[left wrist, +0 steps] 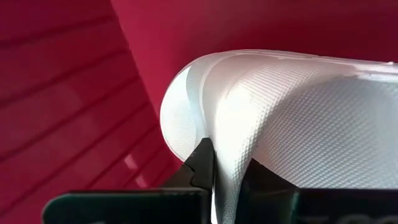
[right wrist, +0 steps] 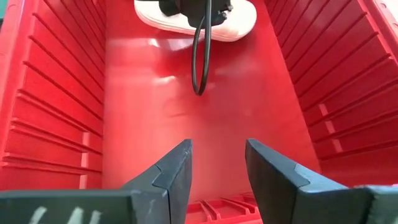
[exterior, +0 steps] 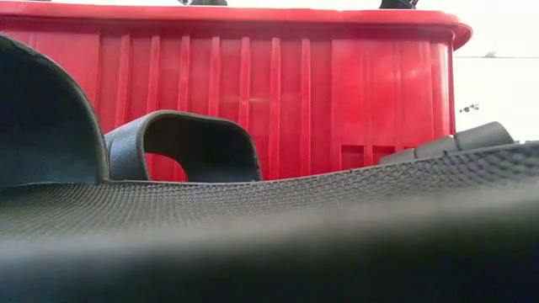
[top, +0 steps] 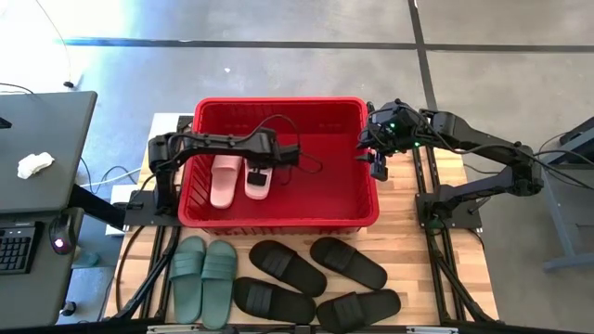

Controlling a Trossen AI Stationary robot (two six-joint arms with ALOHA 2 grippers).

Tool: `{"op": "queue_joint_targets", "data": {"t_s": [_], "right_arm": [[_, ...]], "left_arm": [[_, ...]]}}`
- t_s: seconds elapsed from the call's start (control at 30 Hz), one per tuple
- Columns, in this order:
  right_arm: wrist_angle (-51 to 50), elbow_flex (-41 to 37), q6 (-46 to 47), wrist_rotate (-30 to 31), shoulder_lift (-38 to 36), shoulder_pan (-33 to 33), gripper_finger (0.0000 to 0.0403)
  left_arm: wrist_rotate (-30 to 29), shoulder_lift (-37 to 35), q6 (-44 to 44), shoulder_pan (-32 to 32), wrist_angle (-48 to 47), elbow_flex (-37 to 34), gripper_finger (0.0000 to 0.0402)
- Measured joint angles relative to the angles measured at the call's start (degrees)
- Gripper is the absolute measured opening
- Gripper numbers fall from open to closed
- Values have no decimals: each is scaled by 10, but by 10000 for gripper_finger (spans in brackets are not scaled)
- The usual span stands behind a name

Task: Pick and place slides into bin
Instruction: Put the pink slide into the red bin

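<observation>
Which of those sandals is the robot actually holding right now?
The pale pink slide on the right of the pink pair, inside the red bin. The left gripper is shut on it; the other pink slide lies free beside it.

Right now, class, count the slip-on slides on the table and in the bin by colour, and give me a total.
Pale pink slides, inside the red plastic bin: 2
Sage green slides, on the table: 2
Black slides, on the table: 4
Total: 8 slides

Pale pink slides (top: 225, 179) in red bin (top: 278, 219); green pair (top: 204, 278), black pairs (top: 316, 278) outside.
</observation>
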Motion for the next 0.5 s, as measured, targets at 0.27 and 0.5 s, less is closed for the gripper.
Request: {"op": "queue_joint_targets", "data": {"t_s": [0.27, 0.5], "right_arm": [[0, 0, 0, -2, 0, 0, 138], [0, 0, 3, -2, 0, 0, 138]], "left_arm": [[-4, -2, -11, 5, 64, -87, 4], [-14, -1, -12, 7, 102, -103, 13]]}}
